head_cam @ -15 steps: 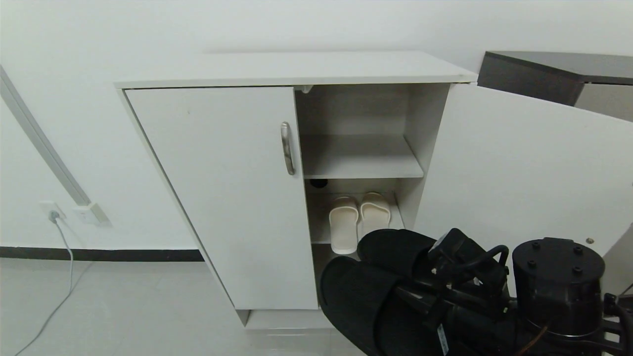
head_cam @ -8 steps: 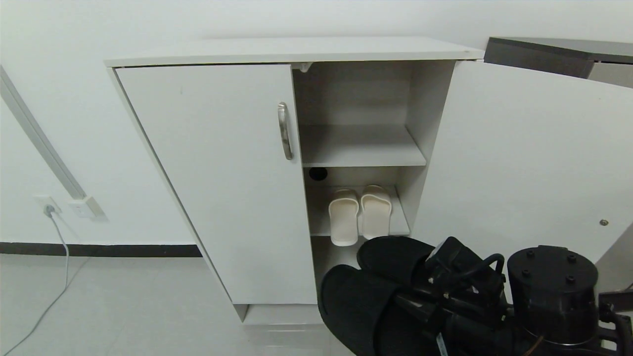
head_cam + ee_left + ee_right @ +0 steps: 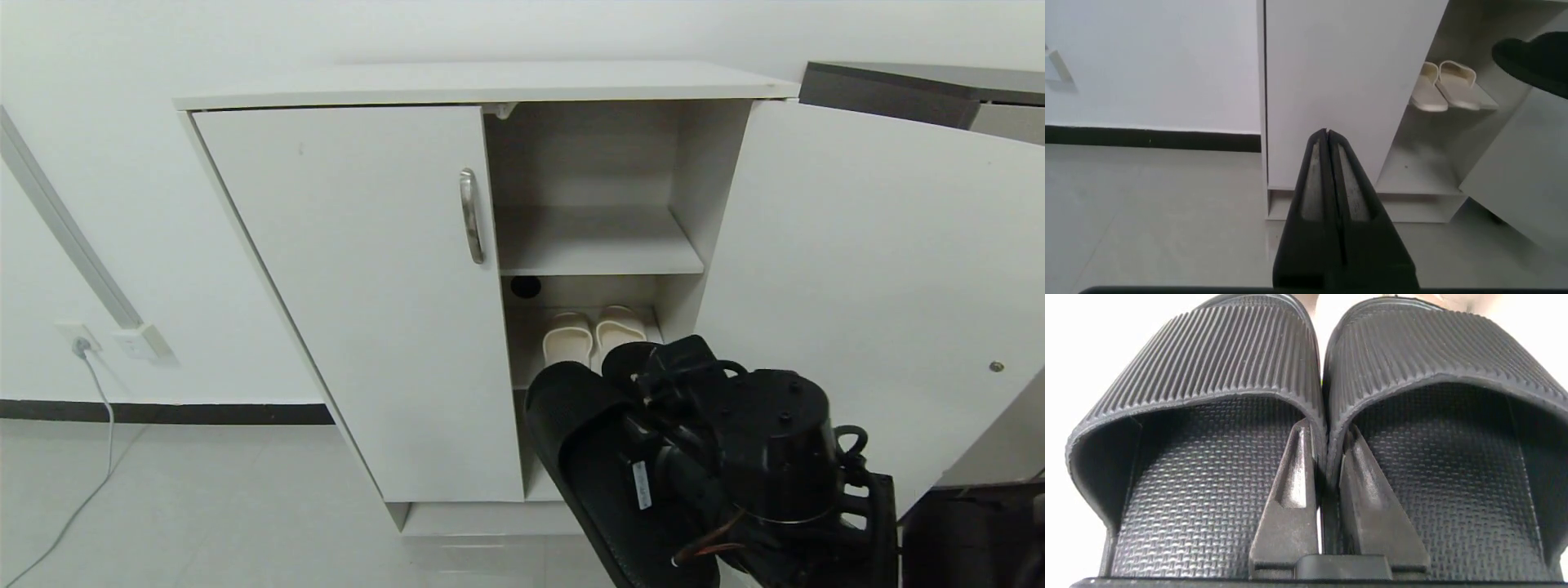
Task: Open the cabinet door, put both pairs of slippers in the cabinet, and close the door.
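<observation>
Right gripper (image 3: 1327, 434) is clamped on the black slippers (image 3: 571, 425), one finger inside each and the adjoining side walls pinched between them. Floor (image 3: 204, 506) pale and tiled, wall (image 3: 122, 163) white. White cabinet (image 3: 490, 82): left door (image 3: 351, 310) shut, right door (image 3: 857, 269) swung wide. The right arm holds the black pair toes-first just before the opening. White slippers (image 3: 594, 336) lie on the lower shelf (image 3: 526, 355) (heels hidden behind the black pair). Left gripper (image 3: 1327, 139) is pressed closed with nothing in it, pointing at the left door.
</observation>
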`<state>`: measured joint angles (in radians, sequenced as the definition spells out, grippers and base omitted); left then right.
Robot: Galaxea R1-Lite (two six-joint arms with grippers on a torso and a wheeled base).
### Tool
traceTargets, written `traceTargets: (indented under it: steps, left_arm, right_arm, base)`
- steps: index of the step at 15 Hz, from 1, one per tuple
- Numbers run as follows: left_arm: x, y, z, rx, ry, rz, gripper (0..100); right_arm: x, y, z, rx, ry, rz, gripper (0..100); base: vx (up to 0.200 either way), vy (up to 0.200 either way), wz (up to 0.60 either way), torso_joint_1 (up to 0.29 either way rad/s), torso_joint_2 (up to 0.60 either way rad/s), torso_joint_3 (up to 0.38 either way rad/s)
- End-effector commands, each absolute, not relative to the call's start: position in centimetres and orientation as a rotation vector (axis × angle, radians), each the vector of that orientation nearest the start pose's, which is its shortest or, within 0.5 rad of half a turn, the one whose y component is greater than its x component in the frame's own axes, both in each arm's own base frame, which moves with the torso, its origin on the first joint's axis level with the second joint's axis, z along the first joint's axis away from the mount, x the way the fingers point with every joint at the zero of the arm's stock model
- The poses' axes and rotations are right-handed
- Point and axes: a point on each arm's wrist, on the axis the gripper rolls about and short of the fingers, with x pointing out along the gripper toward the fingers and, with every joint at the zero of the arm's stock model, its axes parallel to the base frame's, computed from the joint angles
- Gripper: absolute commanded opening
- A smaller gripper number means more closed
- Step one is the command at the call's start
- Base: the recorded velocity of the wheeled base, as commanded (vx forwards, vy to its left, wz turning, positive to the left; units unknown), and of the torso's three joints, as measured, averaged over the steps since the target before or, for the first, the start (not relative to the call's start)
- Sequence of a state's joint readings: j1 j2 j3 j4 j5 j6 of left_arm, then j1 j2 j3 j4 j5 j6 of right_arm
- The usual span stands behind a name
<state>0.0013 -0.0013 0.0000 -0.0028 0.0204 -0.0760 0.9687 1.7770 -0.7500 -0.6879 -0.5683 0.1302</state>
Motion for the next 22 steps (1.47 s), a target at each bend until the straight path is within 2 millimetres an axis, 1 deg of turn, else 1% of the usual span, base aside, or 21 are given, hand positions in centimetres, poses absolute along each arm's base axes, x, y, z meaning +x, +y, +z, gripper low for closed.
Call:
traceTargets:
  steps: [1, 3, 5, 6, 7, 8, 9, 11, 13, 18, 19, 22]
  left_arm:
    - [-2.3, 0.0, 7.6, -0.077, -0.004, 0.023, 0]
    - [-2.3, 0.0, 7.6, -0.077, -0.004, 0.021, 0]
    - [-2.3, 0.0, 7.6, -0.075, -0.004, 0.024, 0]
    - [-2.3, 0.0, 7.6, -0.075, -0.004, 0.024, 0]
    - [-2.3, 0.1, 7.6, -0.077, -0.004, 0.026, 0]
    - [-2.3, 0.1, 7.6, -0.077, -0.004, 0.026, 0]
    - [-2.3, 0.1, 7.6, -0.075, -0.004, 0.026, 0]
    - [-2.3, 0.1, 7.6, -0.075, -0.005, 0.046, 0]
    - [-2.3, 0.1, 7.6, -0.077, -0.005, 0.050, 0]
    - [-2.3, 0.1, 7.6, -0.078, -0.005, 0.050, 0]
    - [-2.3, 0.1, 7.6, -0.077, -0.005, 0.050, 0]
    - [-2.3, 0.1, 7.6, -0.080, -0.005, 0.050, 0]
  right_arm:
    - [19.2, 26.1, 17.0, -0.052, 0.296, 0.343, 0]
    - [19.8, 26.8, 20.2, -0.012, 0.337, 0.253, 0]
    - [20.2, 27.5, 23.3, 0.001, 0.314, 0.184, 0]
    - [20.2, 27.8, 24.4, 0.016, 0.295, 0.178, 0]
    - [20.8, 28.4, 25.3, 0.026, 0.277, 0.152, 0]
    - [21.4, 29.0, 25.5, 0.029, 0.262, 0.121, 0]
    - [21.8, 29.4, 25.2, 0.024, 0.261, 0.108, 0]
    - [23.1, 30.8, 24.1, 0.017, 0.264, 0.082, 0]
    - [23.8, 30.7, 23.9, 0.019, 0.264, 0.067, 0]
    - [24.0, 30.6, 23.7, 0.028, 0.270, 0.058, 0]
    - [24.3, 30.4, 23.6, 0.027, 0.272, 0.050, 0]
    - [24.4, 30.2, 23.8, 0.031, 0.267, 0.045, 0]
  base:
    - [0.000, 0.000, 0.00, 0.000, 0.00, 0.000]
    - [0.000, 0.000, 0.00, 0.000, 0.00, 0.000]
    - [0.000, 0.000, 0.00, 0.000, 0.00, 0.000]
    - [0.000, 0.000, 0.00, 0.000, 0.00, 0.000]
    - [0.000, 0.000, 0.00, 0.000, 0.00, 0.000]
    - [0.000, 0.000, 0.00, 0.000, 0.00, 0.000]
    - [0.000, 0.000, 0.00, 0.000, 0.00, 0.000]
    - [0.000, 0.000, 0.00, 0.000, 0.00, 0.000]
    - [0.000, 0.000, 0.00, 0.000, 0.00, 0.000]
    - [0.000, 0.000, 0.00, 0.000, 0.00, 0.000]
    - [0.000, 0.000, 0.00, 0.000, 0.00, 0.000]
    - [0.000, 0.000, 0.00, 0.000, 0.00, 0.000]
